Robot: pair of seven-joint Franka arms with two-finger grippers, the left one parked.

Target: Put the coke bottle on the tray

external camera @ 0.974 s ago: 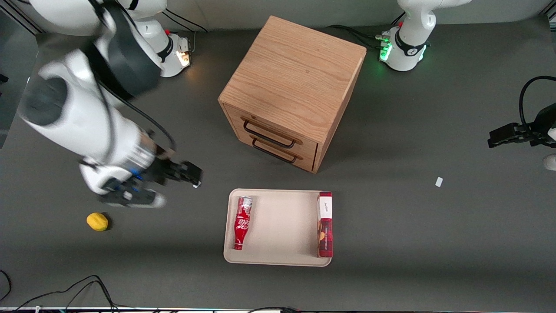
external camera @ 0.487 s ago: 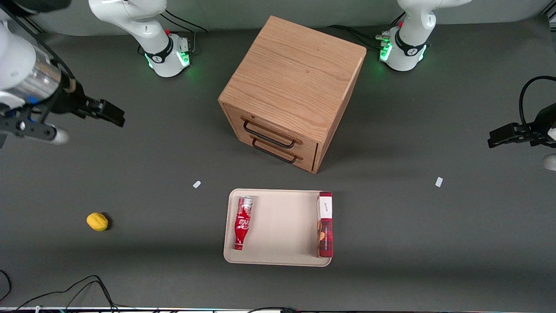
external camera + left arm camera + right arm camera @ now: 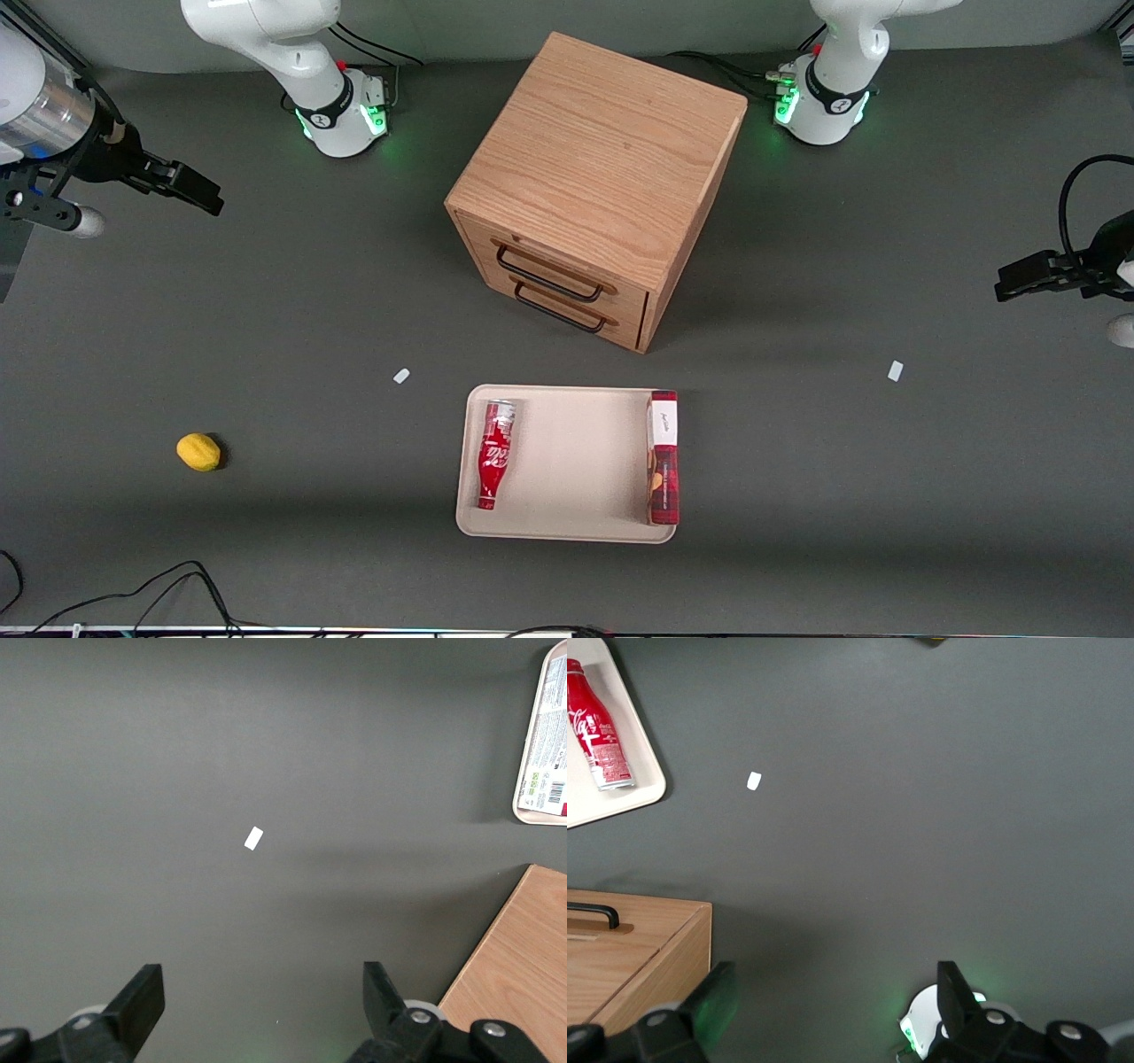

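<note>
The coke bottle [image 3: 493,455], slim and red with white script, lies on its side in the beige tray [image 3: 571,461], along the tray's edge toward the working arm's end, neck pointing to the front camera. It also shows in the right wrist view [image 3: 598,726] on the tray [image 3: 620,793]. My right gripper [image 3: 202,193] is open and empty, high over the table near the working arm's end, far from the tray. In the right wrist view its fingers [image 3: 718,997] stand wide apart around the gripper's middle [image 3: 833,1001].
A red plaid box [image 3: 663,456] lies along the tray's edge toward the parked arm. A wooden two-drawer cabinet [image 3: 595,186] stands farther from the camera than the tray. A yellow lemon [image 3: 198,451] and a white scrap [image 3: 401,376] lie on the table.
My right gripper has pulled away from beside the tray, rising and moving back toward the working arm's end. The bottle stays lying in the tray.
</note>
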